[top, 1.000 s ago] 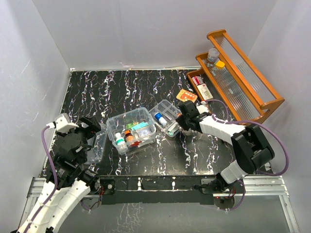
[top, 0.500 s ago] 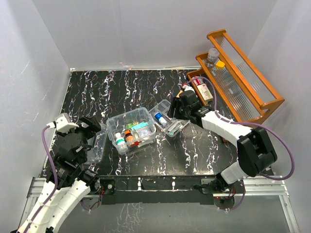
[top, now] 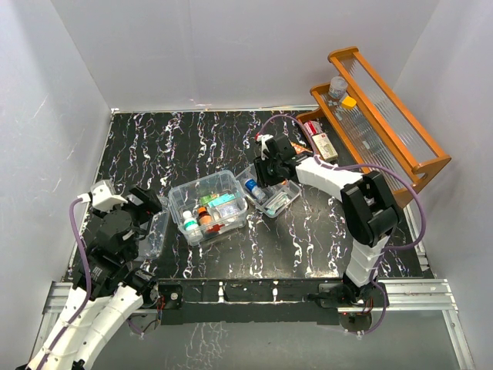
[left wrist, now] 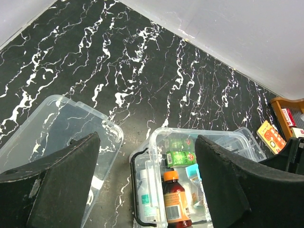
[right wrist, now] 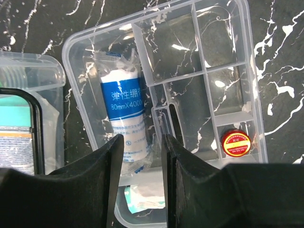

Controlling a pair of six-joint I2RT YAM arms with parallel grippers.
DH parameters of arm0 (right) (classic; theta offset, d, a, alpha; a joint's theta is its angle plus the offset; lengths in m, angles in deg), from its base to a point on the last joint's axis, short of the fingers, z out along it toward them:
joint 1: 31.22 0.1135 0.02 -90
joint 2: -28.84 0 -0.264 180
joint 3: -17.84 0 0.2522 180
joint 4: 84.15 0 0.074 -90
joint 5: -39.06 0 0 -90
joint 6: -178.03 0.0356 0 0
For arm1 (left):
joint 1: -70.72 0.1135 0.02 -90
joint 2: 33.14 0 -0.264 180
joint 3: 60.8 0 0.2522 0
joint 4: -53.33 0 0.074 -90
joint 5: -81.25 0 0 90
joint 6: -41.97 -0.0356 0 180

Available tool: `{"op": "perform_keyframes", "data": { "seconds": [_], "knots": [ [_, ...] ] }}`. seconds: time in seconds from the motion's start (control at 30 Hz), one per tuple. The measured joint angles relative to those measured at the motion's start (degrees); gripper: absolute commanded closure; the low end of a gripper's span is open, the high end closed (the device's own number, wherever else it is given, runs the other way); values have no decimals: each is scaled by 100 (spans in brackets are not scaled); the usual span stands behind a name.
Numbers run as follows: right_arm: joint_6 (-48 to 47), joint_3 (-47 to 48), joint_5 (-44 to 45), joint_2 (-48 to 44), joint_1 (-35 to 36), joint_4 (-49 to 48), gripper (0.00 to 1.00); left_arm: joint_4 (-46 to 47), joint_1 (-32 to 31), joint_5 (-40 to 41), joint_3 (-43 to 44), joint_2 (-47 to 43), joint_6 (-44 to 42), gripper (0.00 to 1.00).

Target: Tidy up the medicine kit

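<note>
While my right pincer [right wrist: 142, 138] hangs low over the divided tray [right wrist: 223, 40], its two black fingers stand only half parted, with a narrow slot between them. I can see nothing pinched in that slot. A thin upright partition of the tray rises just by the inner edge of one finger, and I cannot tell whether it touches. Below the other finger lies a wrapped bandage roll [right wrist: 124, 111] with a blue label, in the tray's long compartment. A small round red tin [right wrist: 236, 143] sits in a little cell at the tray's far side. Most of the other cells show only the marbled black table [left wrist: 118, 52] through the clear plastic.

The medicine kit [top: 196, 183] stands near the middle of the table, just beside that tray, lid off. Inside it, from my left wrist, I make out a brown bottle [left wrist: 175, 202] with an orange cap, a white bottle [left wrist: 145, 202] next to it and a green carton [left wrist: 178, 157] behind them. A black handle loop [left wrist: 134, 190] shows at its near end.

My left pincer [left wrist: 146, 142] is spread wide and grasps nothing. It hovers at the table's near-left, above the clear lid [left wrist: 57, 126], which lies flat on the table beside the kit.

At the far right stands an orange-brown wooden rack [top: 385, 116], with a small orange-yellow carton [left wrist: 270, 136] on the table close to it.
</note>
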Motion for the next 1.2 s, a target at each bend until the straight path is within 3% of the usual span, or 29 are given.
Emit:
{"op": "perform_keyframes", "data": {
  "seconds": [0.6, 1.1, 1.2],
  "knots": [
    [-671, 479, 667, 448, 0, 758, 64, -94, 2, -153, -15, 52, 129, 20],
    [-734, 695, 487, 778, -11, 872, 65, -92, 2, -219, -24, 142, 127, 20],
    [-732, 754, 463, 833, -11, 861, 61, -92, 2, -247, -24, 240, 127, 20]
  ]
}}
